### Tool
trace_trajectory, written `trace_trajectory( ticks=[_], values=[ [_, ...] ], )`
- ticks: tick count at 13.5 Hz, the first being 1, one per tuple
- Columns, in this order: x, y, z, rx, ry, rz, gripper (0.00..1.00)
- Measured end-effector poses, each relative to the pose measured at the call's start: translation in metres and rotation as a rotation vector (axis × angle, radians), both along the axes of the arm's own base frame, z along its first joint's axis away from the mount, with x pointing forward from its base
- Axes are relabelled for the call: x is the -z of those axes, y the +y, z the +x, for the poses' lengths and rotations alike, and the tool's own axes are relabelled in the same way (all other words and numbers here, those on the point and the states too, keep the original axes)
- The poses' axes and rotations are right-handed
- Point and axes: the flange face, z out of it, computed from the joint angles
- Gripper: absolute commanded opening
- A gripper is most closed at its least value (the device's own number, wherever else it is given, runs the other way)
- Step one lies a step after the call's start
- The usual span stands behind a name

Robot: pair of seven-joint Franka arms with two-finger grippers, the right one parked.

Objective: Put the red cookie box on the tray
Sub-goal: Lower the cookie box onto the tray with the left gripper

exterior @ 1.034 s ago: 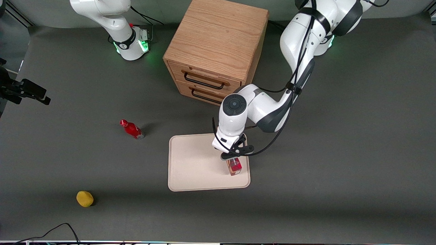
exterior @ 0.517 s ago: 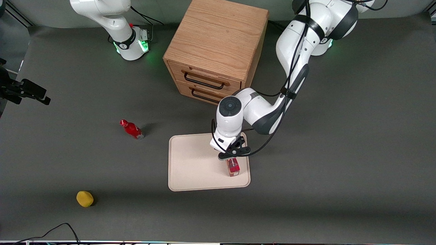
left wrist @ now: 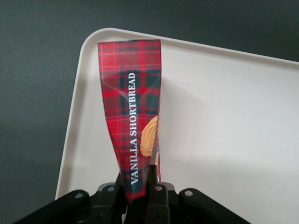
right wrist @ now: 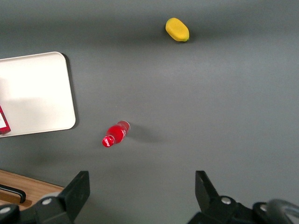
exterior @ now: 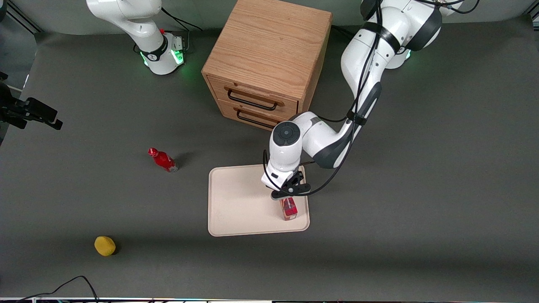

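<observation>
The red cookie box (exterior: 289, 209) is tartan red with a cookie picture and stands on end over the cream tray (exterior: 240, 202), near the tray's corner toward the working arm's end. My gripper (exterior: 287, 194) is right above it, shut on the box's upper end. In the left wrist view the black fingers (left wrist: 152, 179) pinch the box (left wrist: 133, 107) on both sides, and its lower end points down at the tray (left wrist: 224, 116) beside the rim. I cannot tell whether the box rests on the tray. The right wrist view shows the tray (right wrist: 32, 93) and a sliver of the box (right wrist: 3, 122).
A wooden two-drawer cabinet (exterior: 265, 63) stands farther from the front camera than the tray. A small red bottle (exterior: 163, 160) lies beside the tray toward the parked arm's end. A yellow lump (exterior: 105, 245) lies nearer the camera. A black cable (exterior: 71, 283) runs by the table's front edge.
The gripper has turned slightly with the box in it, and the box now hangs straighter and a little lower over the same corner of the tray.
</observation>
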Motion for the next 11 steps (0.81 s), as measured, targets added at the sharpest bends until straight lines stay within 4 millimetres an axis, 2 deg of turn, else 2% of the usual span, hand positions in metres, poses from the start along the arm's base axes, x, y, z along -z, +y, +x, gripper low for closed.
trace_trajectory(
  ticks=[1,2,3,4,5,8,11],
  values=[
    [0.000,0.000,0.000,-0.001,-0.001,0.001,0.07],
    [0.000,0.001,0.001,-0.001,-0.001,0.001,0.30],
    [0.000,0.001,0.001,-0.001,-0.002,0.000,0.63],
    [0.001,0.002,0.001,-0.001,-0.005,0.003,0.86],
    [0.003,0.003,0.002,-0.001,-0.008,0.004,1.00],
    [0.006,0.006,0.004,-0.003,-0.013,0.005,1.00],
    [-0.001,0.011,0.011,-0.013,-0.024,0.000,1.00]
  ],
)
